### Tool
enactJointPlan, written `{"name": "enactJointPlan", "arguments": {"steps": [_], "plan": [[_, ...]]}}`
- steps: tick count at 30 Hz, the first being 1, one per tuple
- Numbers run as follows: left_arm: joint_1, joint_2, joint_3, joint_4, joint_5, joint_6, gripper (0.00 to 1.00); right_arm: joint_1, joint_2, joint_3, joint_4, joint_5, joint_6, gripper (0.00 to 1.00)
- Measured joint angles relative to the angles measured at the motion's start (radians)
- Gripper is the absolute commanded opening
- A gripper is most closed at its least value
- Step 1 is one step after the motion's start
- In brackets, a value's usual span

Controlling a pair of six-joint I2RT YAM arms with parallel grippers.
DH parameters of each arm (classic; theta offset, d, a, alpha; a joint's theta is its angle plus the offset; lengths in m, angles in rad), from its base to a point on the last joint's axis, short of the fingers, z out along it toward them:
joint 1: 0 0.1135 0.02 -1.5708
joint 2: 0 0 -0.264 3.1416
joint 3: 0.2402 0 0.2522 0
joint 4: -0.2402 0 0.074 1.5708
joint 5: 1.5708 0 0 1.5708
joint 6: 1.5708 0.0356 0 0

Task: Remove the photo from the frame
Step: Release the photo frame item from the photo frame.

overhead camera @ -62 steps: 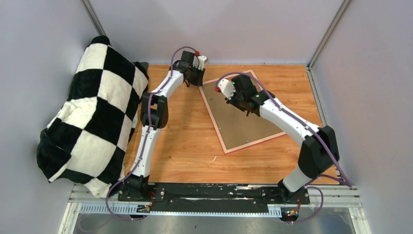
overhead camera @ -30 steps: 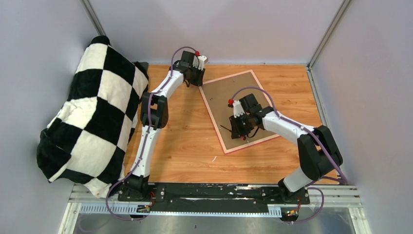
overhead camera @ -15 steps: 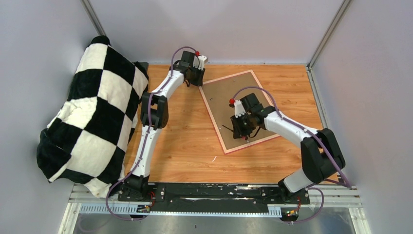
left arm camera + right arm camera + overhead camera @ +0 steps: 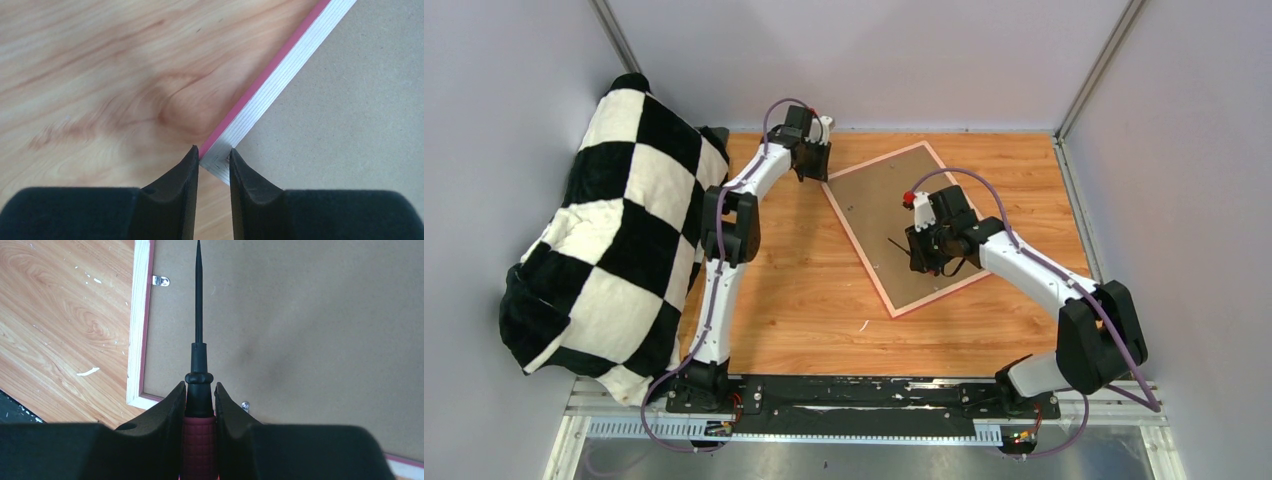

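The frame (image 4: 858, 250) lies face down on the wooden table, its pink-edged border around a brown backing board (image 4: 879, 200). The photo is hidden beneath that board. My left gripper (image 4: 812, 172) is shut on the frame's far left corner; in the left wrist view its fingers (image 4: 214, 150) pinch the white and pink edge (image 4: 280, 75). My right gripper (image 4: 921, 258) hovers over the board's near part, shut on a red-handled tool with a thin black shaft (image 4: 198, 330). The shaft tip points toward the left border (image 4: 136, 340), near a small metal clip (image 4: 161, 281). Another clip (image 4: 244, 405) sits by the near border.
A large black-and-white checkered cushion (image 4: 614, 230) leans against the left wall. Grey walls close in the table at the back and right. A small white scrap (image 4: 862, 325) lies on the wood in front of the frame. A metal rail (image 4: 864, 395) carries the arm bases.
The right gripper came from the board's far part down to its near part with the tool. The left gripper shifted slightly left with the corner, and the frame turned a little.
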Motion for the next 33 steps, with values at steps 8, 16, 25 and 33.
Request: {"name": "enactJointPlan", "arguments": {"steps": [8, 16, 25, 33], "plan": [[0.108, -0.094, -0.132, -0.037, -0.002, -0.053, 0.03, 0.0, 0.001, 0.0, 0.01, 0.0, -0.011, 0.0], [0.142, -0.228, -0.368, 0.076, 0.008, -0.095, 0.39, 0.014, 0.025, -0.002, 0.027, -0.008, -0.014, 0.0], [0.14, -0.246, -0.41, 0.131, 0.075, -0.08, 0.44, 0.109, 0.09, -0.002, 0.029, -0.026, -0.044, 0.0], [0.14, -0.246, -0.47, 0.207, 0.108, -0.1, 0.4, 0.119, 0.09, -0.002, 0.028, -0.026, -0.048, 0.0]]}}
